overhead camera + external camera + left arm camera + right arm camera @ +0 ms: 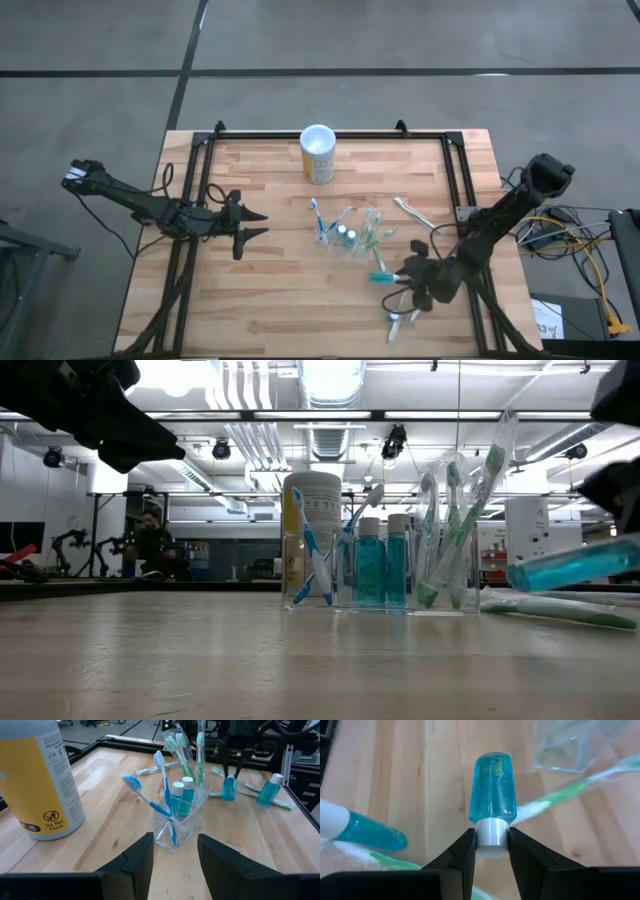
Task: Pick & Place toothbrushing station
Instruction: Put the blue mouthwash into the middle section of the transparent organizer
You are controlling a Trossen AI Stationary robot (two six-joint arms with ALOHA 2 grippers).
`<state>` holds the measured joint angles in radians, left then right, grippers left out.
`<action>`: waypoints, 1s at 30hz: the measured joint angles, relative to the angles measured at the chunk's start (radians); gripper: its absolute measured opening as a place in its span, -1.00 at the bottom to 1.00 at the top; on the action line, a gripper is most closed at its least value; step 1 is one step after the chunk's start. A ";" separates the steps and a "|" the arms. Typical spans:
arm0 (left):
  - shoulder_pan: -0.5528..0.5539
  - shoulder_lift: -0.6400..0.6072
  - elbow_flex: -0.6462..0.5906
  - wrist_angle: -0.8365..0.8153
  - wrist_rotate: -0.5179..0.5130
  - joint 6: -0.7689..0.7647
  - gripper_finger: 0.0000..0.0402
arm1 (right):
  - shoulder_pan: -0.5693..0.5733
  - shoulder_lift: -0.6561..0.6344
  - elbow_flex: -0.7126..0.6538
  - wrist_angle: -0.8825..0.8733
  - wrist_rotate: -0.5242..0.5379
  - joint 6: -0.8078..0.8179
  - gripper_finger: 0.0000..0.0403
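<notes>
The toothbrushing station (350, 240), a clear plastic holder, stands on its base mid-table with toothbrushes and two teal bottles upright in it; it also shows in the left wrist view (181, 825) and the low view (385, 595). My right gripper (400, 276) is to its near right, shut on a small teal bottle (491, 785) with a white cap. My left gripper (255, 228) hangs open left of the holder, nothing between its fingers (140, 860). My right gripper pinches the teal bottle's white cap (491, 832) between its two fingers. The fingers slant down from the table's right side. The bottle's body (228, 789) reaches out below and beyond the fingertips, lifted clear of the table (575, 565).
A yellow canister with a white top (318, 155) stands at the far middle. A second teal bottle (367, 832) and wrapped toothbrushes (400, 322) lie near my right gripper; another toothbrush (413, 212) lies right of the holder. Black frame rails (455, 180) run along the table's sides.
</notes>
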<state>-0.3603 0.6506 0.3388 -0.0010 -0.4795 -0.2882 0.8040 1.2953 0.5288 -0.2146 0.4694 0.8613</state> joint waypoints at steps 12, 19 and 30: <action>0.000 0.000 0.000 0.000 0.000 0.000 -0.22 | -0.069 -0.113 0.383 -0.598 -0.168 0.105 -0.51; 0.000 0.000 0.000 0.000 0.000 0.000 -0.22 | -0.226 -0.083 0.653 -0.833 -0.285 0.047 -0.51; 0.000 0.000 0.000 0.000 0.000 0.000 -0.22 | -0.501 0.185 0.977 -1.128 -0.510 -0.209 -0.51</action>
<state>-0.3603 0.6506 0.3389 -0.0013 -0.4797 -0.2882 0.3034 1.4799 1.5057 -1.3422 -0.0402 0.6525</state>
